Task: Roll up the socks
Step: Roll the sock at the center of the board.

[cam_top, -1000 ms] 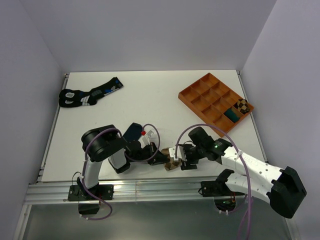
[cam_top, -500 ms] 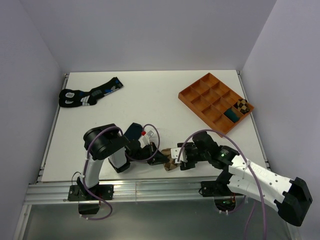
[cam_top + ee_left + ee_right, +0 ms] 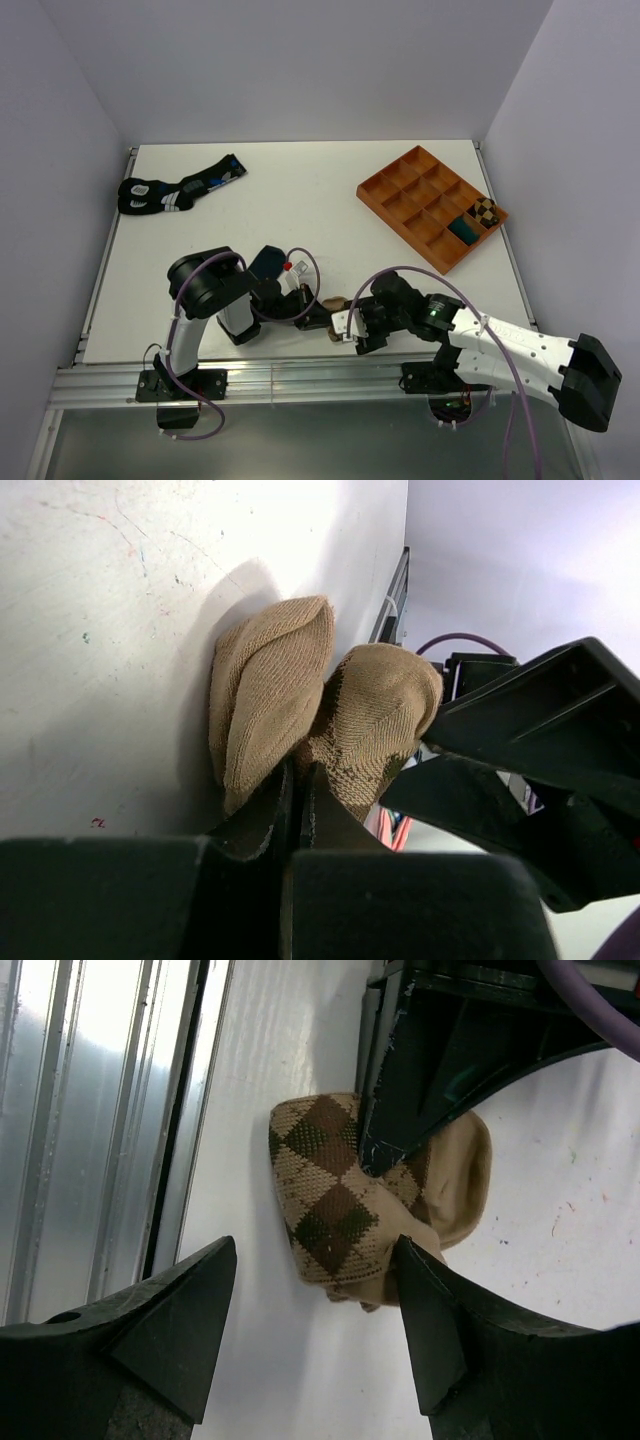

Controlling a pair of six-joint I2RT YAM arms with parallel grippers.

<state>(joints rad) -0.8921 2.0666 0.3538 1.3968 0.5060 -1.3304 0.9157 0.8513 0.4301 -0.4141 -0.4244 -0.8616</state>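
So that the tan sock [image 3: 330, 1185] cannot unroll, the left claw [image 3: 298, 780] pinches it tight; the right claw [image 3: 310, 1252] hangs wide open, empty.

The tan argyle sock [image 3: 335, 1200] is soft knitted cloth, the white surface [image 3: 300, 1380] matt and faintly scuffed, the right tool [image 3: 312, 1250] matt black plastic, the edge rail [image 3: 90, 1110] brushed metal.

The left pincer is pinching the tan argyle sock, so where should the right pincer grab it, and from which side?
Probably the bunched argyle end of the tan argyle sock, nearest the front rail. The shut left pincer pinches the middle fold, so that bulge is free. Bring the open right pincer in opposite the left one, its jaws either side of the bulge.
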